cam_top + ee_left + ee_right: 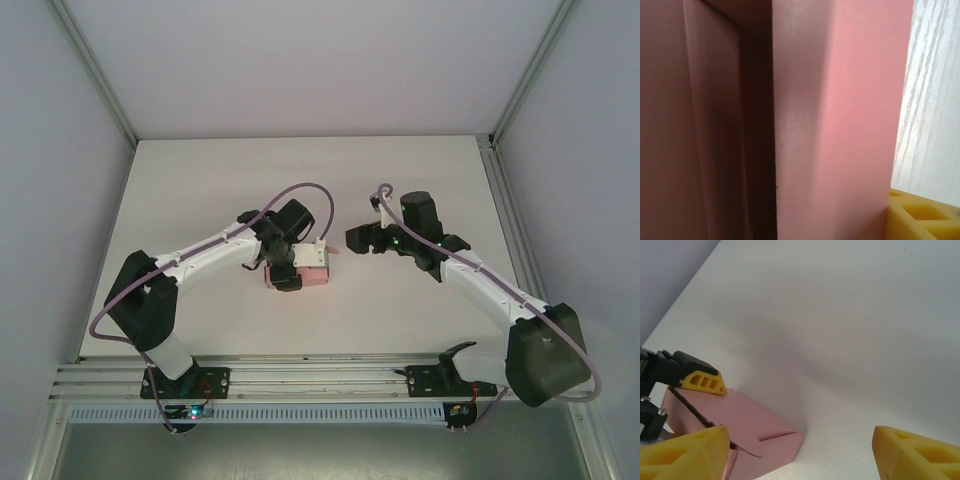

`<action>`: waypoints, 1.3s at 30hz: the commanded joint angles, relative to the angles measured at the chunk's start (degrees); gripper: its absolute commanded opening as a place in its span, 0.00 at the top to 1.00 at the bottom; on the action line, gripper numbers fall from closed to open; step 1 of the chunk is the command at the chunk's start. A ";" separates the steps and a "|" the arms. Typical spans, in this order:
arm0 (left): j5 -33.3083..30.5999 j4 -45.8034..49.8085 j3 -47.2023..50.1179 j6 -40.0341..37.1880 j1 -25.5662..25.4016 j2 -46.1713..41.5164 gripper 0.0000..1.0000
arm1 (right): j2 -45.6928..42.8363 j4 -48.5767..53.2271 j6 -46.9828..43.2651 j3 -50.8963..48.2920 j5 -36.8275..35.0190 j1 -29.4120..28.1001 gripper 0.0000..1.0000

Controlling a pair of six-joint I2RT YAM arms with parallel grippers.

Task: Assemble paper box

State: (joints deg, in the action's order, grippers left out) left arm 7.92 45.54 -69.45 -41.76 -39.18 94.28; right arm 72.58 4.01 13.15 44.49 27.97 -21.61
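Paper box point(312, 270), pink, on white table point(400, 320): my left gripper point(280, 266) closing on its left end. My right gripper point(362, 240): spread wide, empty, near box.

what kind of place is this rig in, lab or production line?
Probably a lab test cell: a bare white table inside plain walls on aluminium framing, with one pink paper box as the workpiece.

paper box point(755, 420): matt pink card | table point(930, 100): smooth white woodgrain

Lab cell: aluminium frame point(93, 70), white table point(300, 170).
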 commanded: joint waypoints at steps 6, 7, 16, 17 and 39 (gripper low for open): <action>-0.34 -0.54 3.11 -0.29 1.61 -3.41 0.59 | 2.87 -2.53 -9.37 -0.54 10.45 -1.63 0.37; 0.55 -0.95 3.41 -0.62 1.69 -3.92 0.59 | 3.21 -3.27 -10.95 -0.94 11.87 -2.09 0.38; 4.47 -0.21 2.78 -3.18 2.12 -4.00 0.60 | 8.23 -3.83 -18.63 0.41 15.82 -5.80 0.47; 4.22 0.03 2.57 -3.14 2.12 -3.61 0.60 | 8.82 -2.98 -19.22 1.24 15.76 -6.23 0.49; 1.76 1.89 -0.12 0.28 2.10 -0.70 0.48 | 7.36 0.61 -22.54 4.12 9.00 -8.63 1.00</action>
State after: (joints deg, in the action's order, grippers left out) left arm 11.27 45.30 -67.59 -43.11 -37.74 92.68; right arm 81.41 4.45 -9.61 47.16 37.50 -30.26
